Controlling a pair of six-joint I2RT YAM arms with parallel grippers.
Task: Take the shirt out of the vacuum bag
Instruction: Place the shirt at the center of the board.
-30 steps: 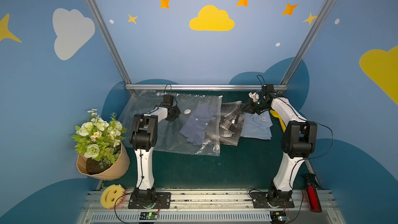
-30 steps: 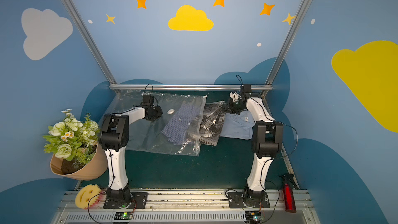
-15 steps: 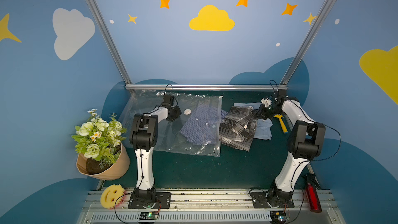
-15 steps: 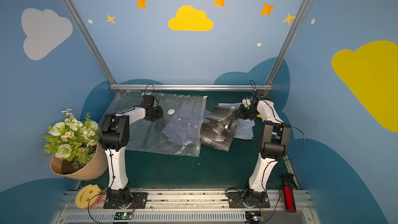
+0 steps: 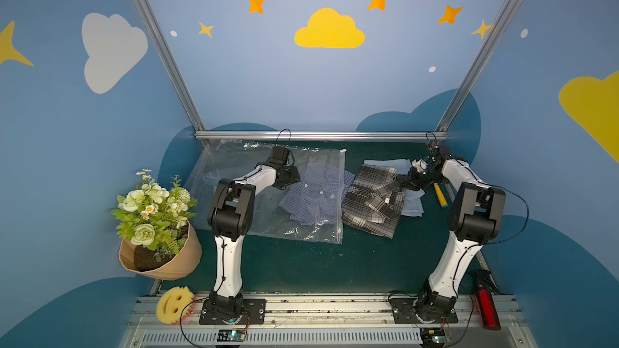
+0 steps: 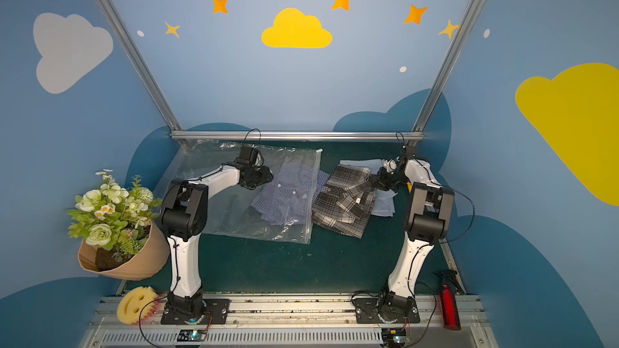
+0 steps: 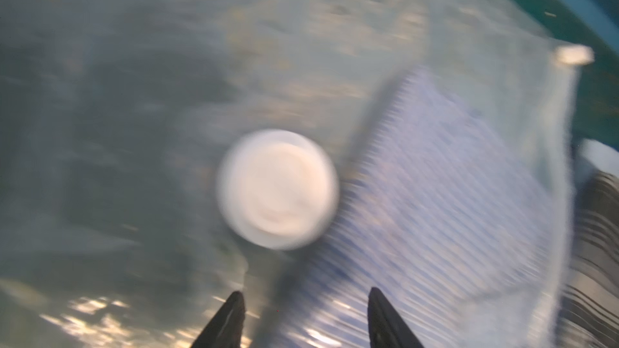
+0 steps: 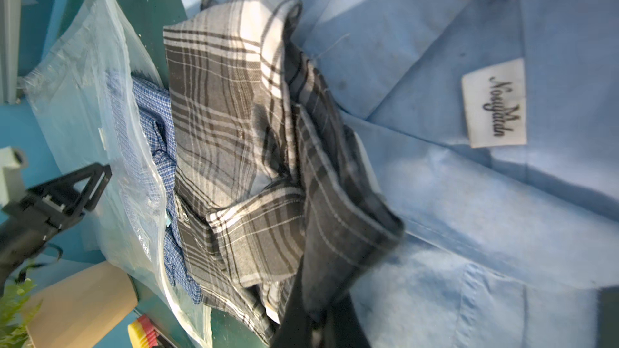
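The clear vacuum bag (image 5: 241, 209) lies flat on the left half of the mat. A blue checked shirt (image 5: 311, 195) is inside it, one corner poking out of the zip edge. My left gripper (image 7: 304, 299) hovers open over the bag, just short of the round white valve (image 7: 278, 189); that view is blurred. The white slider clip (image 5: 342, 150) sits at the bag's far corner. A grey plaid shirt (image 5: 371, 199) lies outside the bag, to its right. My right gripper (image 8: 321, 323) is shut on a fold of it, above a light blue shirt (image 8: 502, 195).
A flower bouquet in brown paper (image 5: 157, 215) stands at the left edge. A yellow smiley sponge (image 5: 174, 304) lies by the left base, a red spray bottle (image 5: 485, 302) by the right base. A yellow-handled tool (image 5: 439, 194) lies near the right arm. A metal rail (image 5: 318, 135) bounds the back.
My right gripper has dragged the grey plaid shirt rightward, clear of the bag's mouth. My left gripper, shut on the bag before, has opened.
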